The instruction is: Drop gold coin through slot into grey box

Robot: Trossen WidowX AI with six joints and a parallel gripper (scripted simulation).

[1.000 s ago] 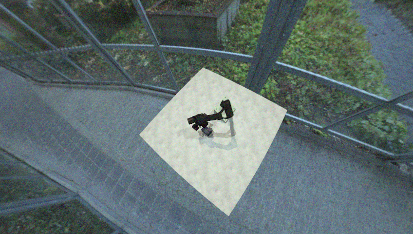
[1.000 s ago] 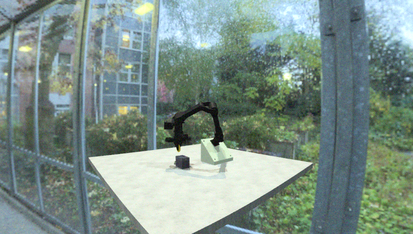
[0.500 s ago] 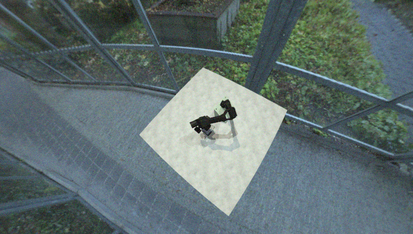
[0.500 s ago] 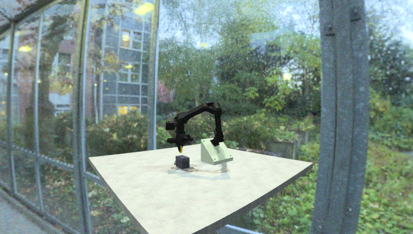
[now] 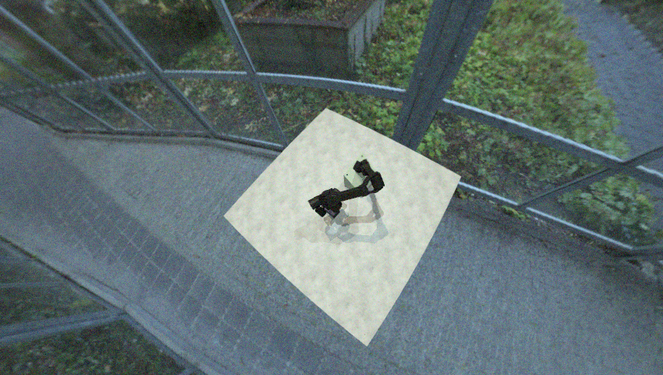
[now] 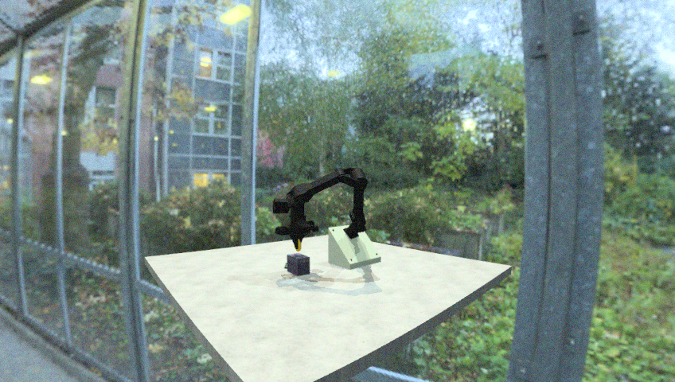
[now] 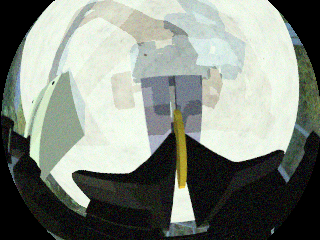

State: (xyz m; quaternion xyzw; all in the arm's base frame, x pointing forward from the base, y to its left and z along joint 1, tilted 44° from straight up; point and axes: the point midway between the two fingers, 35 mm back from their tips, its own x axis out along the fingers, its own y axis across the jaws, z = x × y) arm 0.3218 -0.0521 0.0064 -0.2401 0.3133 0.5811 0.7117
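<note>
My gripper (image 6: 297, 239) (image 7: 176, 138) (image 5: 324, 211) is shut on the thin gold coin (image 6: 299, 245) (image 7: 179, 130), which hangs edge-down from the fingertips. The closed grey box (image 6: 298, 263) (image 7: 156, 107) stands on the table right below. In the wrist view the coin's edge lines up with the narrow slot in the lid. In the exterior view the coin's lower edge is a little above the lid. I cannot see the dark-green holder in any view. In the top view the arm covers the box.
The arm stands on a pale green wedge-shaped mount (image 6: 351, 250) (image 5: 351, 179) (image 7: 56, 120) just right of the box. The cream table (image 6: 284, 321) (image 5: 279, 241) spreads around them, its edges dropping off to railings and garden.
</note>
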